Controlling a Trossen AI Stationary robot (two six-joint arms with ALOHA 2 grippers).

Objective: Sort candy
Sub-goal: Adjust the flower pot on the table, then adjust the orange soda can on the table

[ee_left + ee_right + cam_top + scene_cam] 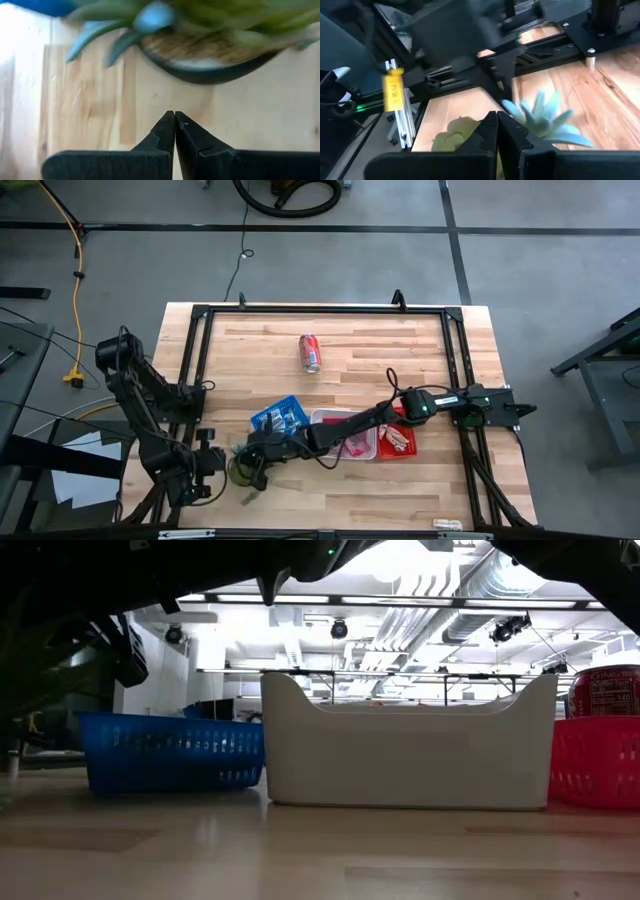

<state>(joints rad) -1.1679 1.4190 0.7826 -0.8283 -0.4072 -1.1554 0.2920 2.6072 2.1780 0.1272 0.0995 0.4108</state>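
Candy lies in three trays near the table's front: blue-and-white bars in the blue tray [276,418], pink packets in the white tray [322,418] and pale red packets in the red tray [384,454]. My right gripper [252,452] reaches across the trays toward the table's left and is shut [497,116] just above a small green plant [243,472]. My left gripper [224,463] is shut [175,116] over bare wood, a short way from the plant's dark pot [210,75]. My right gripper's shut fingertips stand right at the plant's leaves [540,117], slanting in from the table's right. I cannot tell whether they touch them. My left gripper touches nothing.
A red soda can [311,352] lies on the table's far half. A small green piece [247,498] lies near the front edge. A black frame [320,308] runs around the tabletop. In the low view the three trays [405,745] stand side by side.
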